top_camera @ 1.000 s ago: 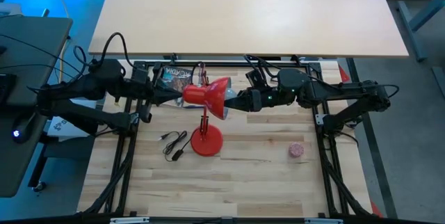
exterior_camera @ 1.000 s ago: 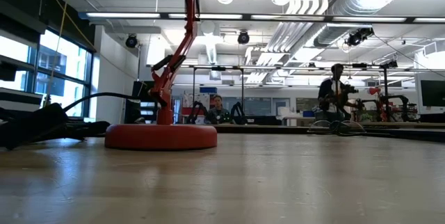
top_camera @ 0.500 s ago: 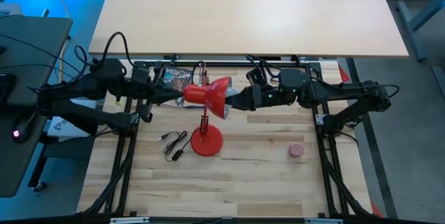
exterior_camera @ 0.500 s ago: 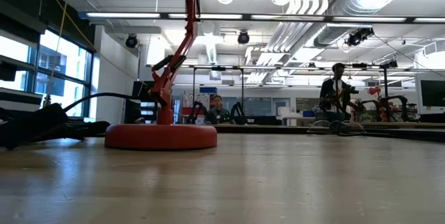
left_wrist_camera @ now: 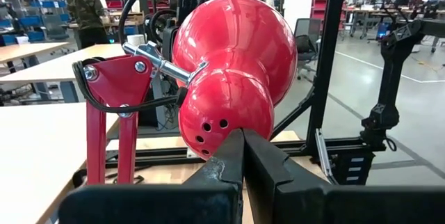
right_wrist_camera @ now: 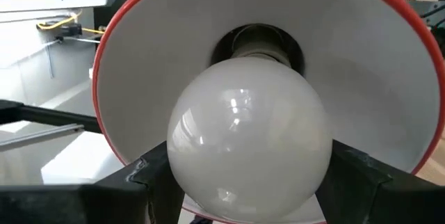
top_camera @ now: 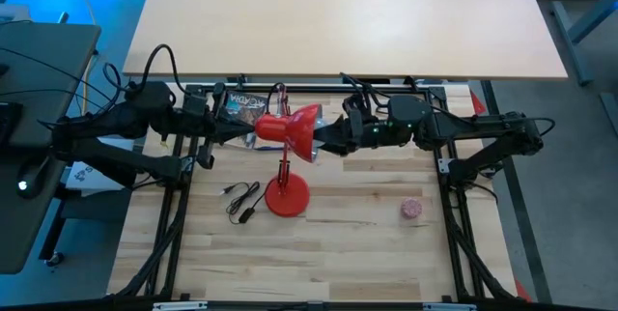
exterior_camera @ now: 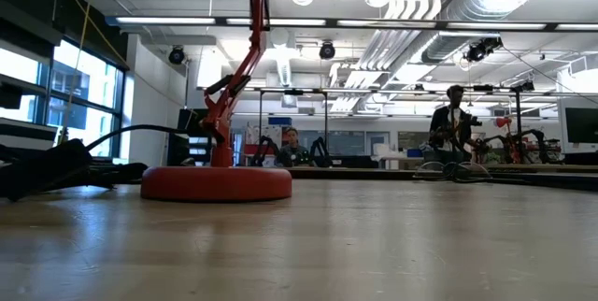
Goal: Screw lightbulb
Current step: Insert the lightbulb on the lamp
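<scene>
A red desk lamp stands on its round base [top_camera: 287, 197] [exterior_camera: 217, 182]; its shade [top_camera: 294, 132] lies level and opens toward the table's right. The white lightbulb [right_wrist_camera: 250, 137] sits inside the shade's white inner side [right_wrist_camera: 361, 78], with its base in the socket [right_wrist_camera: 261, 43]. My right gripper [top_camera: 322, 141] [right_wrist_camera: 250, 182] is at the shade's mouth, gripping the bulb. My left gripper [top_camera: 243, 135] [left_wrist_camera: 242, 140] is shut, its tips at the shade's rear bulge [left_wrist_camera: 222, 123]. My left gripper's shut fingertips [left_wrist_camera: 233, 147] meet the lower back of the shade's rear bulge [left_wrist_camera: 215, 137], coming level from the table's left. My right gripper pinches the bulb's wide round part [right_wrist_camera: 208, 182] between its two fingers [right_wrist_camera: 149, 175], one on each side. It comes level from the table's right, in line with the bulb. The bulb is clear of the table, its neck [right_wrist_camera: 268, 53] in the socket.
A pink ball [top_camera: 412, 209] lies on the wooden table toward the right. The lamp's black cord and plug [top_camera: 241, 200] lie left of the base. A dark packet [top_camera: 241, 106] lies at the far edge behind the left gripper. People stand in the room beyond [exterior_camera: 453, 119].
My right gripper has turned a little about its own length in place, with the bulb. The lamp and my left gripper have kept still.
</scene>
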You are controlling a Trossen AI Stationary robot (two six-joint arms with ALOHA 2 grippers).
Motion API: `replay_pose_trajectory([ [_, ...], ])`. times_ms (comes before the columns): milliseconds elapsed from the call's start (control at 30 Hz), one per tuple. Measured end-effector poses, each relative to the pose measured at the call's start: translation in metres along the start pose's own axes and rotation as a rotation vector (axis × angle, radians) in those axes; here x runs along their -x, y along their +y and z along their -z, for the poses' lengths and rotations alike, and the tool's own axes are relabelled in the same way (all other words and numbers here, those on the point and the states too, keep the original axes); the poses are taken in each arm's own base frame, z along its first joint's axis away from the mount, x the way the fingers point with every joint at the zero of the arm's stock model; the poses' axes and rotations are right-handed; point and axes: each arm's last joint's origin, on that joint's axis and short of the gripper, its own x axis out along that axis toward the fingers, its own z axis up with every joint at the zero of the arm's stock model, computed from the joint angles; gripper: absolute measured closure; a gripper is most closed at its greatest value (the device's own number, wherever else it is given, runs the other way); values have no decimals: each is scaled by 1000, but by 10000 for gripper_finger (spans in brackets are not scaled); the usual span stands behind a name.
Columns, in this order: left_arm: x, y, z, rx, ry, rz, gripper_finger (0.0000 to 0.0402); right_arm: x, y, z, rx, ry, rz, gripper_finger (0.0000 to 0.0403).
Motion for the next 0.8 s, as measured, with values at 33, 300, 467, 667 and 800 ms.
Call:
replay_pose_trajectory([
  [33,0,0,0,-1,0,0,401,0,0,0,-14,0,0,155],
  [300,0,0,0,-64,5,0,401,0,0,0,-146,-7,8,155],
  [467,0,0,0,-107,5,-4,401,0,-1,0,-256,-11,19,155],
  [667,0,0,1,-140,15,-3,402,0,-3,0,-399,-13,29,155],
  [800,0,0,1,-140,15,-2,401,0,-3,0,-496,-15,32,155],
])
